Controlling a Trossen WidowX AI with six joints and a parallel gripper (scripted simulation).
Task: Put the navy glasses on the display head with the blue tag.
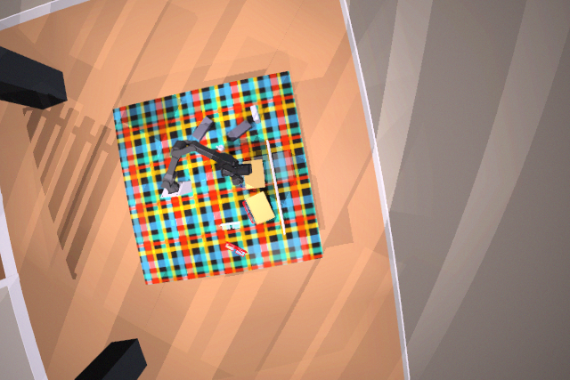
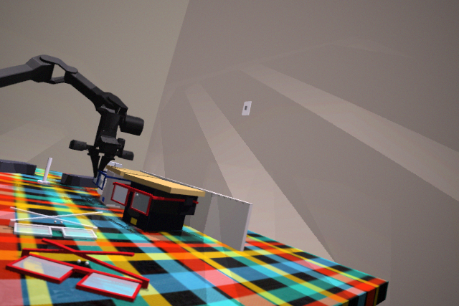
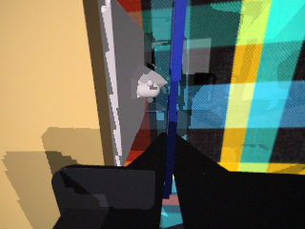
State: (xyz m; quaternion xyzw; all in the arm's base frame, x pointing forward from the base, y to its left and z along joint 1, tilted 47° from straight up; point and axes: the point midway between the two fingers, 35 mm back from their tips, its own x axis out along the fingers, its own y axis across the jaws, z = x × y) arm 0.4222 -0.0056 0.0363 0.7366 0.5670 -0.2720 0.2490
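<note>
My gripper (image 2: 97, 175) (image 3: 168, 137) is shut on the front frame of the navy glasses (image 2: 100, 180) (image 3: 177, 48), with fingers pointing down. The glasses are at the face of the pale display head (image 2: 112, 188) (image 3: 128, 52) (image 1: 256, 174), which has a tan top and a blue tag (image 2: 102, 198). In the wrist view the navy bar runs just in front of the nose (image 3: 152, 86), slightly slanted to the face; contact is unclear. One navy temple runs back along the head's side in the exterior view. The temple ends and ears are hidden.
The black head (image 2: 159, 219) (image 1: 248, 212) with a yellow tag (image 2: 133, 221) stands close beside, wearing red glasses. A pale upright panel (image 2: 226, 217) (image 1: 276, 187) is behind both. White glasses (image 1: 230, 225) and other red glasses (image 1: 236, 249) lie on the cloth. Dark blocks (image 1: 202, 128) (image 1: 239, 130) and a white post (image 2: 47, 170) stand farther off.
</note>
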